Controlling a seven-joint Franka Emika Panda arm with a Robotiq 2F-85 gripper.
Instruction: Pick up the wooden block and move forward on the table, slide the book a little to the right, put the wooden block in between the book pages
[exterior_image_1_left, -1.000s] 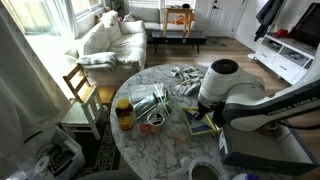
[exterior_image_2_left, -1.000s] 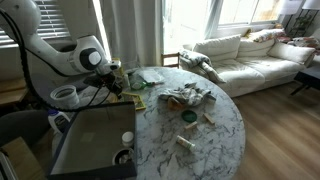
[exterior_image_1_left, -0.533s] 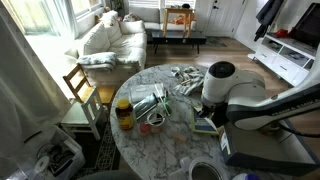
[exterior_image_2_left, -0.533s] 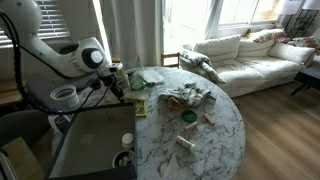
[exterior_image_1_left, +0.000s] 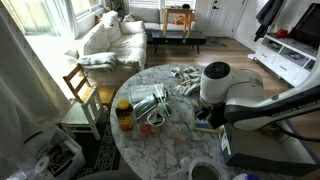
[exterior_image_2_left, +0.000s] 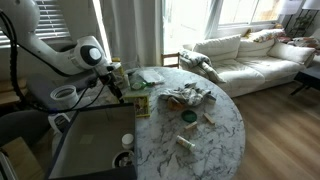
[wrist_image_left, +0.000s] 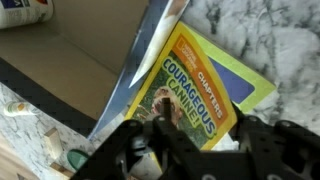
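**Gripper poised over the book at the tray's edge**

In the wrist view the gripper (wrist_image_left: 200, 150) hung low over the book (wrist_image_left: 195, 85). Its two fingers (wrist_image_left: 135, 150) were spread wide, one to each side of the cover's near end, and nothing could be seen clamped between them. The book was tilted up on the table (wrist_image_left: 270, 30), turned at a slant. Its left long edge ran close along the raised rim of a dark grey tray (wrist_image_left: 70, 50), so there was no room on that side. A green-edged blue cover showed along its right edge, with bare marble beyond.

In an exterior view the book (exterior_image_2_left: 140, 103) sat near the left rim of the table (exterior_image_2_left: 215, 140), just beyond the tray (exterior_image_2_left: 90, 140), with the gripper (exterior_image_2_left: 118, 90) above its left side. To its right was a strip of open marble, then a pile of clutter (exterior_image_2_left: 188, 97) near the middle of the table. In an exterior view the arm (exterior_image_1_left: 240, 100) hid most of the book.
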